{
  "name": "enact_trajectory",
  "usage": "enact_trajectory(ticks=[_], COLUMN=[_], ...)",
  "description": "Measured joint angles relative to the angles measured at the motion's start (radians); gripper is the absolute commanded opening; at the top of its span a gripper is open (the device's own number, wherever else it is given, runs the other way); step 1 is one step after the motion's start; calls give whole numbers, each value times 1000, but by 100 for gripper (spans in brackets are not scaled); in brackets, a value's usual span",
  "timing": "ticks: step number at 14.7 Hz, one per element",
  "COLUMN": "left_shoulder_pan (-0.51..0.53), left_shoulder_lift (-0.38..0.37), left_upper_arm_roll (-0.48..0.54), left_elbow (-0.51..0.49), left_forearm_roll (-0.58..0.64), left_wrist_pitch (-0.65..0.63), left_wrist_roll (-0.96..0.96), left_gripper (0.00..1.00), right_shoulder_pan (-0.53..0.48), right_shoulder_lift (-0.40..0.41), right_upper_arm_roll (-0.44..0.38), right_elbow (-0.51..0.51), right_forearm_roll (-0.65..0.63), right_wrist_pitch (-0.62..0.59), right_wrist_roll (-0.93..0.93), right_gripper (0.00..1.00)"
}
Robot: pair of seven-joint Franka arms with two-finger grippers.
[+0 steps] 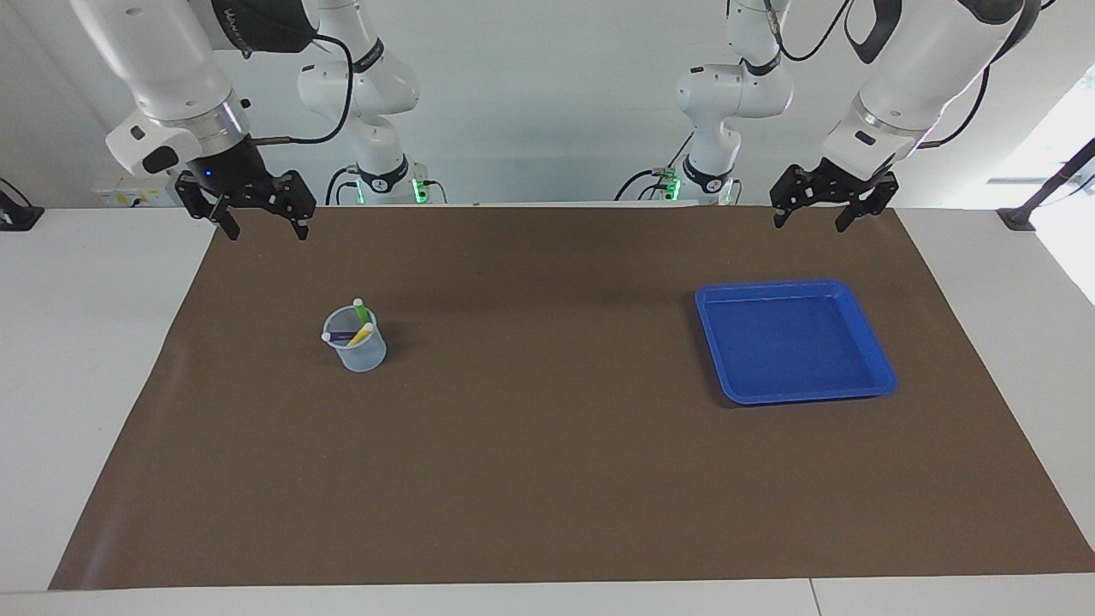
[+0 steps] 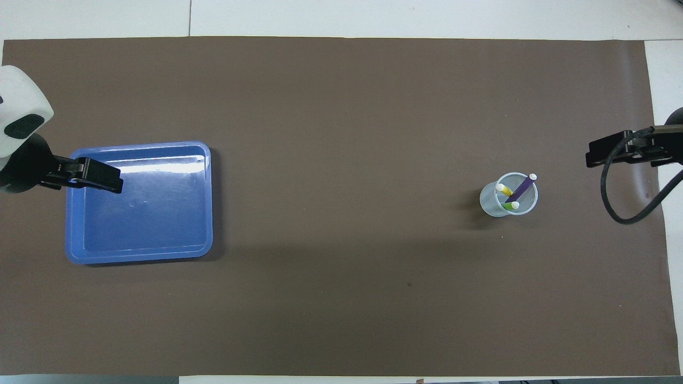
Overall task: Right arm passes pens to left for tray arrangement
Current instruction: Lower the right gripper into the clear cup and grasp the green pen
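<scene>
The pens point(image 1: 355, 325) stand in the cup point(image 1: 357, 346) toward the right arm's end; light, slim, slippery, so pinch one mid-barrel. Your right gripper point(image 1: 261, 214) and left gripper point(image 1: 825, 207) hover with fingers open; the tray point(image 1: 796, 389) is empty.

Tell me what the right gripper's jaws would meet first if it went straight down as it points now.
Probably the brown mat. The right gripper hangs jaws open and pointing down over the cup's end of the mat, and the cup with the pens stands clear of it, though depth is hard to judge.
</scene>
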Motion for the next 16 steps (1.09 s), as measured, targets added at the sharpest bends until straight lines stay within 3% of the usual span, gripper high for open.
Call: enact_trajectory(ticks=[10,16], left_shoulder_pan=[0,-2], left_shoulder_lift=[0,0], left_upper_arm_roll=[0,0], left_elbow=[0,0], left_forearm_roll=[0,0], left_wrist_pitch=[0,0], left_wrist_roll=[0,0], left_gripper=[100,100], right_shoulder_pan=[0,6], right_shoulder_lift=[-13,-74], right_upper_arm_roll=[0,3], right_elbow=[-42,-322], right_forearm_roll=[0,0], right_wrist_pitch=[30,295], right_wrist_roll=[4,44], right_gripper=[100,100])
